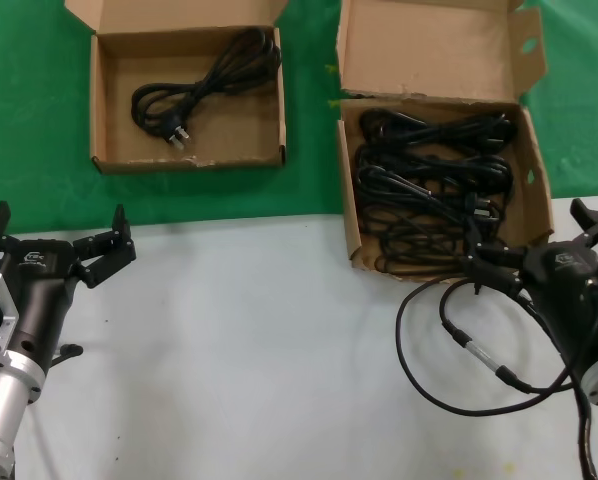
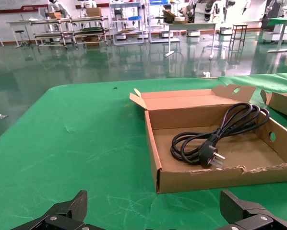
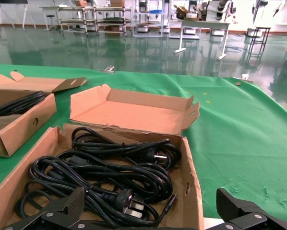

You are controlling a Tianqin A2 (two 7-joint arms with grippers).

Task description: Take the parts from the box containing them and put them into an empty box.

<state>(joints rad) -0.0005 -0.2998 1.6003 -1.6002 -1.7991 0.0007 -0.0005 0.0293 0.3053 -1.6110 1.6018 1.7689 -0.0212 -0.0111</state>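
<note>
The smaller shallow cardboard box (image 1: pixel 109 160) sits at the far left on the green cloth and holds one coiled black power cord (image 1: pixel 204 85). The box wall (image 2: pixel 206 179) and the cord (image 2: pixel 206 143) also show in the left wrist view. The larger deep box (image 1: pixel 347 200) at the right holds several coiled cords (image 1: pixel 429 180), which also show in the right wrist view (image 3: pixel 110 167). My left gripper (image 1: pixel 59 222) is open and empty over the white table, in front of the small box. My right gripper (image 1: pixel 527 235) is open and empty at the large box's front right corner.
The robot's thick black cable with a silver connector (image 1: pixel 459 340) loops on the white table (image 1: pixel 259 350) in front of the large box. The large box's lid flap (image 1: pixel 429 45) lies open on the cloth behind it. Green cloth (image 1: pixel 309 150) lies between the boxes.
</note>
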